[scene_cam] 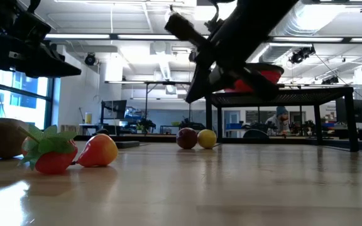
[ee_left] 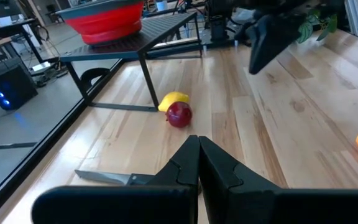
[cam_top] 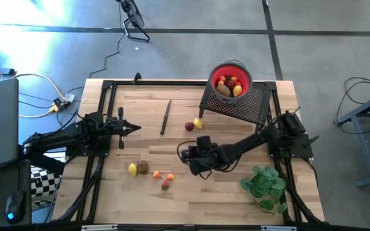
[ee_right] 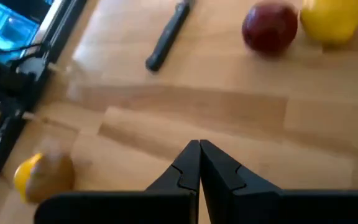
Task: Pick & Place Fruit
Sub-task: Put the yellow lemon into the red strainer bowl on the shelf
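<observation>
A red bowl [cam_top: 231, 72] holding several fruits stands on a black perforated rack [cam_top: 243, 102] at the far right. On the table lie a red fruit [cam_top: 189, 126] and a yellow one [cam_top: 198, 122]. Nearer lie a yellow [cam_top: 132, 169] and a brown fruit [cam_top: 142, 167], orange pieces [cam_top: 157, 174] and a red one [cam_top: 165, 185]. My right gripper [cam_top: 184, 152] is shut and empty above mid-table, between the two groups; its wrist view shows the shut tips [ee_right: 199, 144]. My left gripper [cam_top: 135, 128] is shut and empty at the left, pointing toward the red fruit [ee_left: 179, 115].
A thin dark knife [cam_top: 166, 117] lies left of the red and yellow pair. A green leafy plant [cam_top: 265, 185] stands at the near right. A black frame [cam_top: 108, 86] rims the table. Bare wood lies along the table's near edge.
</observation>
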`<action>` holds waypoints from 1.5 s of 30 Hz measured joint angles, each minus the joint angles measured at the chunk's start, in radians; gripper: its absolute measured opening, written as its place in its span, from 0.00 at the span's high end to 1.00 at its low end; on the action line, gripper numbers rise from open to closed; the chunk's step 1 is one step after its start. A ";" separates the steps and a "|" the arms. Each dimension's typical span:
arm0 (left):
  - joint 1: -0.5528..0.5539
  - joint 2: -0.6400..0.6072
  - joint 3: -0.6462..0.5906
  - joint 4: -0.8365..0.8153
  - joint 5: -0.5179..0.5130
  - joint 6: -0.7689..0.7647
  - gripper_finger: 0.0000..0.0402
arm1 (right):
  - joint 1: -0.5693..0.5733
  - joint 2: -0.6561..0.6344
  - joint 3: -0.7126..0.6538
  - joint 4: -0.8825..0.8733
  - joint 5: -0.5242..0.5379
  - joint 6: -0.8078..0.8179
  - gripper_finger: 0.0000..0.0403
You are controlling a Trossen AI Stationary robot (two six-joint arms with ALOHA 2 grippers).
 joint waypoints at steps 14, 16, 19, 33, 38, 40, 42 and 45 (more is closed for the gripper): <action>0.000 0.000 0.000 0.001 0.000 -0.001 1.00 | -0.084 -0.011 0.002 -0.004 0.002 -0.138 0.99; 0.000 0.000 0.000 0.001 0.000 -0.001 1.00 | -0.089 -0.011 0.002 -0.006 0.001 -0.156 0.99; 0.000 0.000 0.000 0.002 0.000 -0.001 1.00 | -0.096 -0.011 0.001 -0.021 0.001 -0.159 0.99; 0.000 0.000 -0.002 0.017 0.000 -0.001 1.00 | -0.144 -0.011 0.000 -0.127 -0.003 -0.166 0.99; 0.000 0.000 -0.002 0.018 0.000 -0.001 1.00 | -0.162 -0.011 0.000 -0.143 -0.065 -0.222 0.99; 0.000 0.000 -0.002 0.018 0.000 -0.001 1.00 | -0.170 -0.011 0.000 -0.146 -0.097 -0.238 0.99; 0.000 0.000 -0.002 0.018 0.000 -0.001 1.00 | -0.176 -0.006 0.000 -0.144 -0.103 -0.239 0.99; 0.000 0.000 -0.002 0.019 0.000 -0.001 1.00 | -0.177 -0.001 0.000 -0.150 -0.108 -0.270 0.97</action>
